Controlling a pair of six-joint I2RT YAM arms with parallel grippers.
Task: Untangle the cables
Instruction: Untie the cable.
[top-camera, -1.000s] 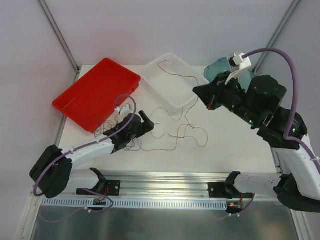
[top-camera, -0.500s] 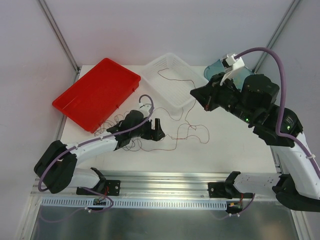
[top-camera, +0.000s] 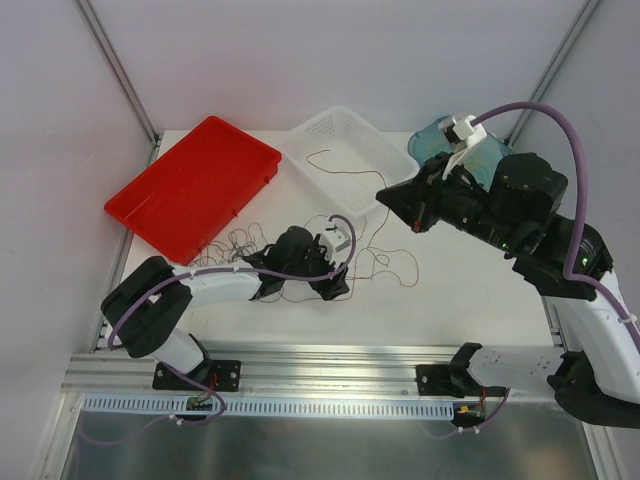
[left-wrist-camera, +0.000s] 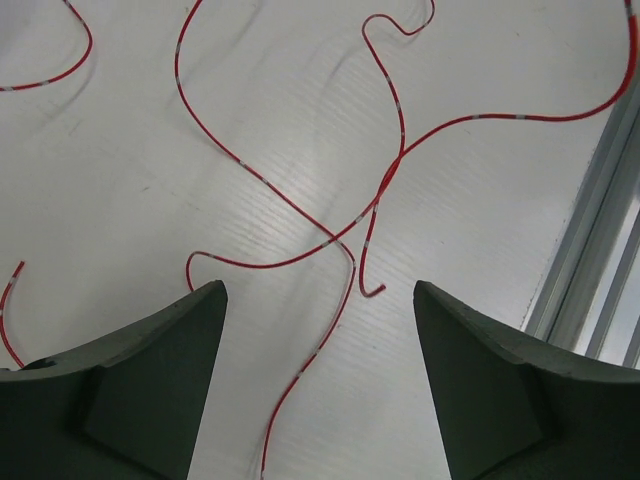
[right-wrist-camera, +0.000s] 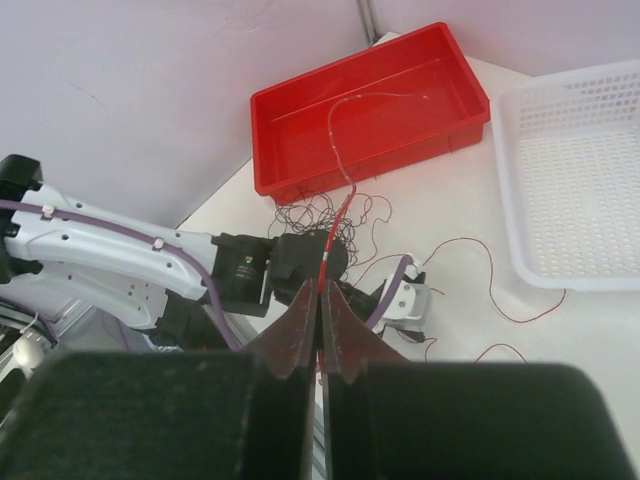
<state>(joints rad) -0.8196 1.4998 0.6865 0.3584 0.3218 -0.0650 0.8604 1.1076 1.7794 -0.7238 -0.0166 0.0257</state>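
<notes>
Several looping red cables (left-wrist-camera: 337, 240) (some darker, perhaps); left pincer (left-wrist-camera: 318, 295) agape, right pincer (right-wrist-camera: 320, 300) tight on one.

From where I stand this is a robotics lab test cell: a pair of robot arms (top-camera: 215, 285) bolted to an aluminium rail (top-camera: 330, 368) along the near edge of a white table (top-camera: 470, 300), boxed in by plain pale walls (top-camera: 300, 60) and metal frame posts (top-camera: 117, 70), with a red tray (top-camera: 190, 185) and a white basket (top-camera: 345, 165) towards the far edge.
</notes>
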